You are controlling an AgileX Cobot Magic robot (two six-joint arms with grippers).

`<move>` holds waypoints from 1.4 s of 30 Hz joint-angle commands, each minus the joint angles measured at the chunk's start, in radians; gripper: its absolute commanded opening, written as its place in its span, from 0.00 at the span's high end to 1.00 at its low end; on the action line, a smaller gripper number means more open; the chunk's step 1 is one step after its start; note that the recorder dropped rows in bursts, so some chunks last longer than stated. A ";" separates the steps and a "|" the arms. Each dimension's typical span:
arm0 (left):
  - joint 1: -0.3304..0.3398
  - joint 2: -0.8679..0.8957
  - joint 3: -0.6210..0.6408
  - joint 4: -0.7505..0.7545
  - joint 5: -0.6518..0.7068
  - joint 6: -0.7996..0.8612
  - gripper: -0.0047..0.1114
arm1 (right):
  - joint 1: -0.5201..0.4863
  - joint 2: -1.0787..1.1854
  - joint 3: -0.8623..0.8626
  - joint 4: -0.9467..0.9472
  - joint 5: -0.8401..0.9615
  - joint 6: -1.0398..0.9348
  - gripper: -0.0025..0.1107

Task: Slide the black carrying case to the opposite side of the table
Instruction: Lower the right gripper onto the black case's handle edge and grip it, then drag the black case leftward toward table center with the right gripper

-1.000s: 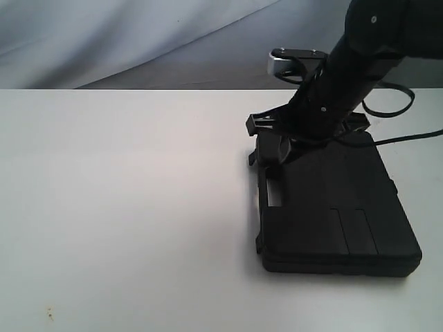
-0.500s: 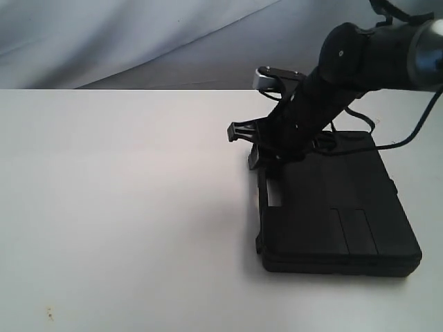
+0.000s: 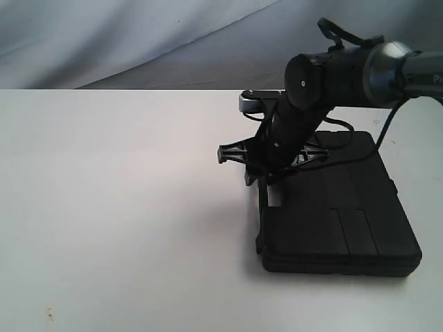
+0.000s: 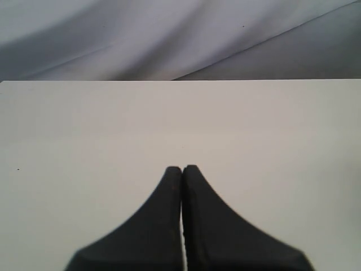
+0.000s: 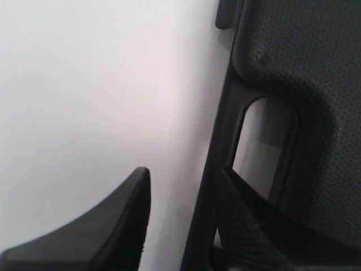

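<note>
Our right arm slants down — gripper (image 5: 183, 176) spread astride the handle of the black textured plastic carrying case (image 3: 339, 214).

Soft, even, dimmish light with faint shadows on the table (image 3: 124, 207); blurred near claw (image 5: 186, 220) fingers.

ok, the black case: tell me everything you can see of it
Flat rectangular black carrying case, textured hard plastic by the look, lying closed on the white table, right of middle in the exterior view. Its moulded handle slot faces left. The open right gripper straddles the handle bar, one finger outside, one at the slot; contact unclear.
</note>
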 commanded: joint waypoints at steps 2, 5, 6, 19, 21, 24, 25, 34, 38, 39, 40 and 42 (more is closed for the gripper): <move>0.002 -0.001 0.005 0.000 -0.003 -0.003 0.96 | 0.001 -0.002 -0.067 -0.062 0.042 0.052 0.66; 0.002 -0.001 0.005 0.000 -0.003 -0.003 0.96 | 0.001 0.000 -0.067 -0.101 0.052 0.074 0.67; 0.002 -0.001 0.005 0.000 -0.003 -0.003 0.96 | 0.001 0.006 -0.067 -0.114 0.064 0.086 0.67; 0.002 -0.001 0.005 0.000 -0.003 -0.001 0.96 | 0.001 0.100 -0.067 -0.068 0.075 0.091 0.68; 0.002 -0.001 0.005 0.000 -0.003 -0.001 0.96 | 0.001 0.112 -0.067 -0.064 0.073 0.091 0.68; 0.002 -0.001 0.005 0.000 -0.003 -0.003 0.96 | 0.001 0.120 -0.067 -0.055 0.064 0.091 0.68; 0.002 -0.001 0.005 0.000 -0.003 -0.003 0.96 | 0.003 0.120 -0.067 -0.045 0.056 0.091 0.69; 0.002 -0.001 0.005 0.000 -0.003 -0.003 0.96 | 0.043 0.120 -0.067 -0.034 -0.018 0.091 0.97; 0.001 -0.001 0.005 0.000 -0.003 -0.001 0.96 | 0.059 0.120 -0.067 -0.027 -0.045 0.093 0.98; 0.001 -0.001 0.005 0.000 -0.003 -0.001 0.96 | 0.063 0.121 -0.067 -0.021 -0.050 0.095 0.98; 0.001 -0.001 0.005 0.000 -0.003 -0.001 0.96 | 0.069 0.121 -0.067 -0.008 -0.058 0.095 0.98; 0.001 -0.001 0.005 0.000 -0.003 -0.001 0.96 | 0.073 0.122 -0.067 0.006 -0.075 0.095 0.98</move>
